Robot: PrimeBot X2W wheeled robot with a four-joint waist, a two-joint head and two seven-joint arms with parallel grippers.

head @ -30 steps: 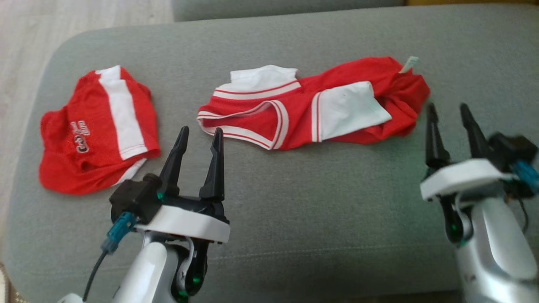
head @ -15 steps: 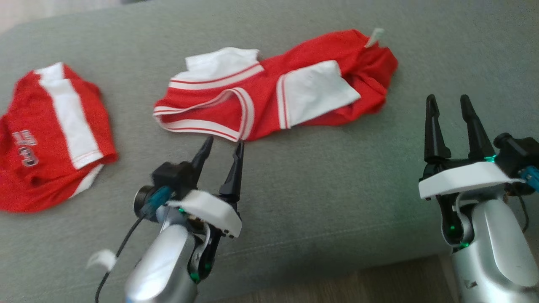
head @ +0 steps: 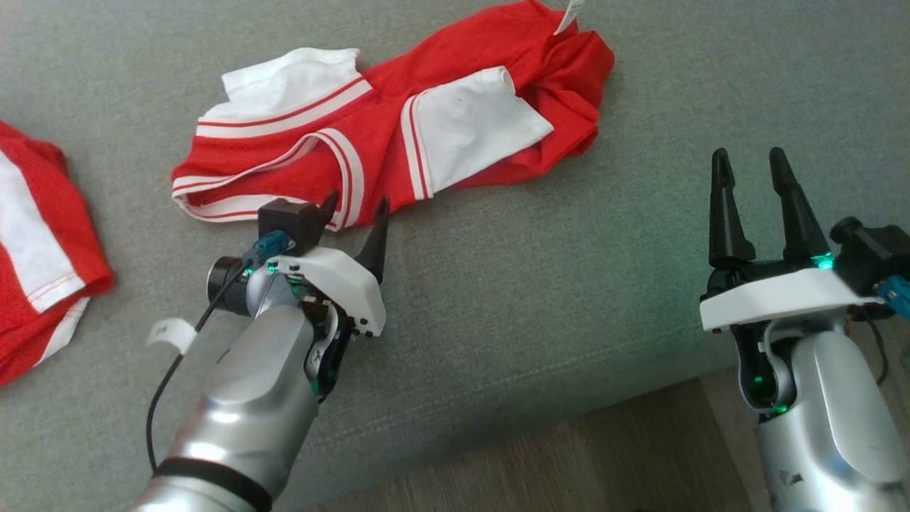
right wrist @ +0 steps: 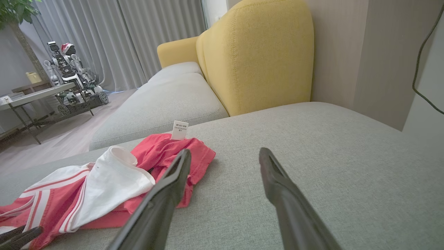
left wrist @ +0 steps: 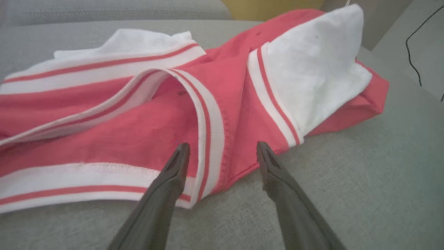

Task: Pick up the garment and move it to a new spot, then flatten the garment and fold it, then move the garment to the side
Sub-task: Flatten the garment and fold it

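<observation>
The garment [head: 384,121] is a crumpled red top with white panels and red-and-white striped trim, lying on the grey sofa cushion [head: 569,270]. My left gripper [head: 357,199] is open, and its tips are at the garment's near striped edge. In the left wrist view that gripper [left wrist: 222,144] straddles the striped corner of the garment [left wrist: 145,128], and nothing is pinched. To the right, my right gripper [head: 748,153] stands open over bare cushion, apart from the cloth. The right wrist view has that gripper [right wrist: 224,151] beside the garment's [right wrist: 104,184] bunched end with its label.
A second red and white garment [head: 35,235] lies at the cushion's far left. The cushion's front edge drops to a wooden floor [head: 569,462]. A yellow armchair [right wrist: 256,59] stands behind the cushion, and another robot [right wrist: 69,66] stands by a table farther off.
The head camera has shifted, so the whole picture moved up and left. My left gripper has reached forward to the garment's near edge. The right gripper has hardly moved.
</observation>
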